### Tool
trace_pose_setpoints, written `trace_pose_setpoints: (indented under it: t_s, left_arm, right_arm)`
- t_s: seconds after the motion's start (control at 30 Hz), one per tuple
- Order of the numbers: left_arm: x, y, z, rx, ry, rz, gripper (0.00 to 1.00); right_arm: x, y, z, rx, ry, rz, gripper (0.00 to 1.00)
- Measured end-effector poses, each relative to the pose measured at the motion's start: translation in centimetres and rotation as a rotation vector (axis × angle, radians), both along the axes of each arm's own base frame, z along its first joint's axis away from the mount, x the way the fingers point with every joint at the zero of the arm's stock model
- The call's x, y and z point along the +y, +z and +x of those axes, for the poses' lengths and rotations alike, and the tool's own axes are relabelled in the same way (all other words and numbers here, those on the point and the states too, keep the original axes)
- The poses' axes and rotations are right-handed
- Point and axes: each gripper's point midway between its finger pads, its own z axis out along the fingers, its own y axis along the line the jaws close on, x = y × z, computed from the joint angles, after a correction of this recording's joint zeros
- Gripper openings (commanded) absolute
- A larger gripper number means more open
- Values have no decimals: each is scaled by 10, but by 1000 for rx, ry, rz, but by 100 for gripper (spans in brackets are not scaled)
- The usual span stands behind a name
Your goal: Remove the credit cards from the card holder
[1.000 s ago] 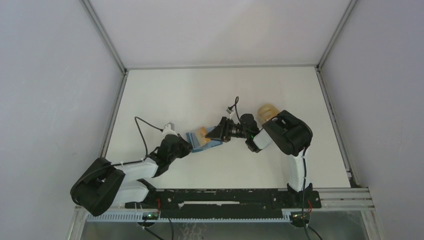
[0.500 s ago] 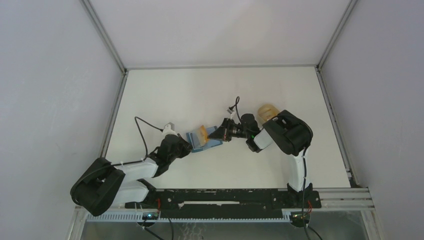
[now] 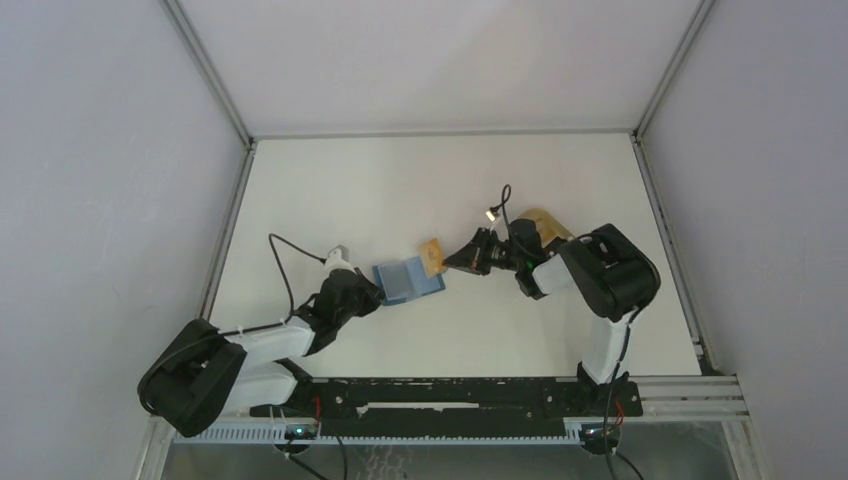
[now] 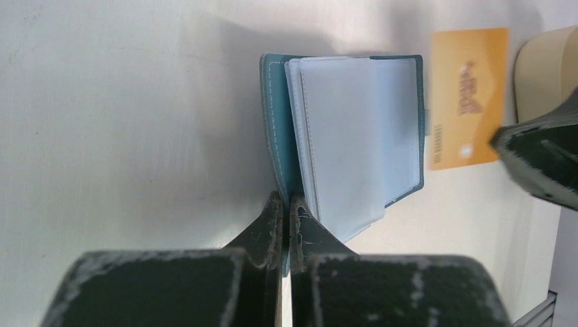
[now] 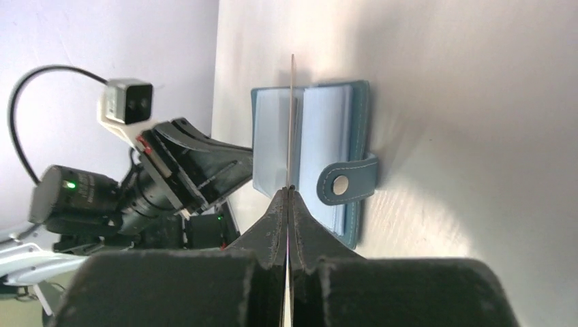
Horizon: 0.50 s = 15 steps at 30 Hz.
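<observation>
**Card out on the right, holder pinned from the left**
On the worktop (image 3: 330, 190), the left gripper (image 4: 286, 204) is clamped on the near edge of the open card holder (image 4: 279, 136). The right gripper (image 5: 289, 194), the farther one, pinches a tan credit card (image 4: 469, 95) by its edge, just beside the holder's far-right corner. The card appears clear of the holder, though the overhead view is too small to be sure.

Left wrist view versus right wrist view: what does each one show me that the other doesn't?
Only the left wrist view: the orange card face-on with its print, and a pale rounded tub beyond it. Only the right wrist view: the snap tab and the left arm's camera; there the orange card is just a thin edge. Both: the open holder, the left gripper shut on its cover, and the right gripper shut on the orange card.
</observation>
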Motion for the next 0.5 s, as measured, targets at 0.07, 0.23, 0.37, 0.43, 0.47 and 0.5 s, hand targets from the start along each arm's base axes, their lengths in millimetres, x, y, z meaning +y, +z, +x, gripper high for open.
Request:
trace_pose_setpoints:
  t_s: [0.07, 0.23, 0.37, 0.43, 0.47, 0.5]
  left_arm:
    - [0, 1, 0, 0, 0, 0, 0]
    - [0, 2, -2, -2, -6, 1, 0]
    - [1, 4, -3, -4, -11, 2, 0]
    - [1, 4, -4, -6, -18, 7, 0]
    - [1, 4, -4, -5, -20, 7, 0]
    - [1, 4, -4, -6, -23, 12, 0]
  right_arm:
    - [-12, 10, 7, -17, -34, -10, 0]
    - [-41, 54, 18, -103, -126, -23, 0]
    - [-74, 99, 22, -198, -280, -45, 0]
    - [-103, 117, 25, -235, -414, -68, 0]
    - [-109, 121, 25, -243, -441, -72, 0]
    - [-124, 127, 26, -249, -507, -86, 0]
